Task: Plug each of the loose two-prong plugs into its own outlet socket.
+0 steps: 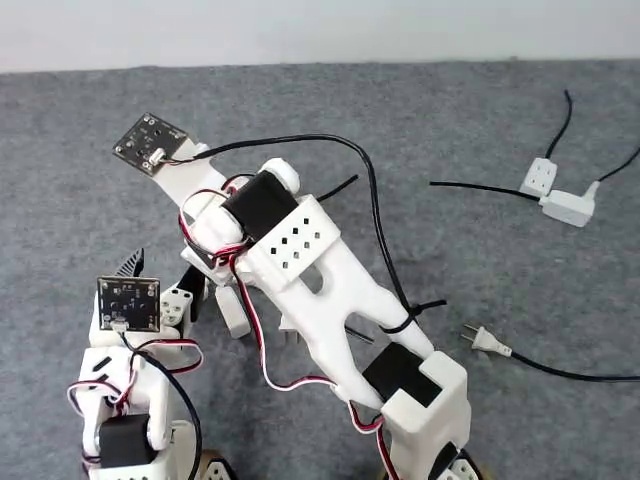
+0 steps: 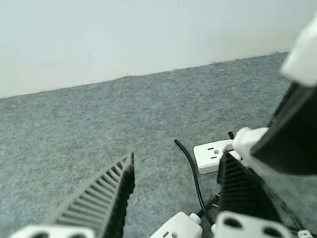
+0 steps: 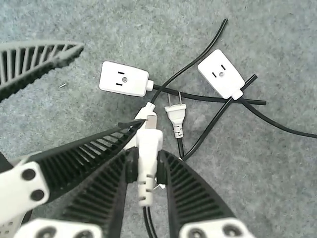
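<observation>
Right hand [image 3: 148,148] clenched on a white two-prong plug [image 3: 150,139]. The plug's long axis runs along my hand, prongs leading toward a white socket [image 3: 124,79]. The socket lies face-up just ahead on the grey surface [image 3: 277,188]. Plug has a ribbed strain relief, black cord [image 3: 148,225] trailing. Left hand [image 2: 176,163] released, nearby.

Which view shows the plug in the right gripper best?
The right wrist view: the plug sits in the right gripper, prongs toward a socket. In the high view the arm covers it; in the left wrist view I cannot make it out.
</observation>
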Robot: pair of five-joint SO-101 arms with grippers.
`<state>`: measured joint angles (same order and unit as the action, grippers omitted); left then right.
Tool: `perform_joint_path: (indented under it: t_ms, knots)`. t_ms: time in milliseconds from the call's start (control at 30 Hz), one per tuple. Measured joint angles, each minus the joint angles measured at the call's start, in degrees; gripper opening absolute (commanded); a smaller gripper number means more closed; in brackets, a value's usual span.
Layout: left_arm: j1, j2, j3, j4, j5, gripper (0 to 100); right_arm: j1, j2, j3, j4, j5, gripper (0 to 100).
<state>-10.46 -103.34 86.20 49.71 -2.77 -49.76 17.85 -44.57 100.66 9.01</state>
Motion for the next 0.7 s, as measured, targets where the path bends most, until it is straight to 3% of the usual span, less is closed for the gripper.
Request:
perform_joint_path:
  t_ms: [433,700]
  knots:
    - [0.0,0.0,0.0,0.0,0.0,27,0.1,0.0,0.0,0.0,0.0,0.7]
    - [-3.3,0.0,0.1,0.0,-0.3,27,4.7,8.1,-4.1,-0.5,-0.7,0.6]
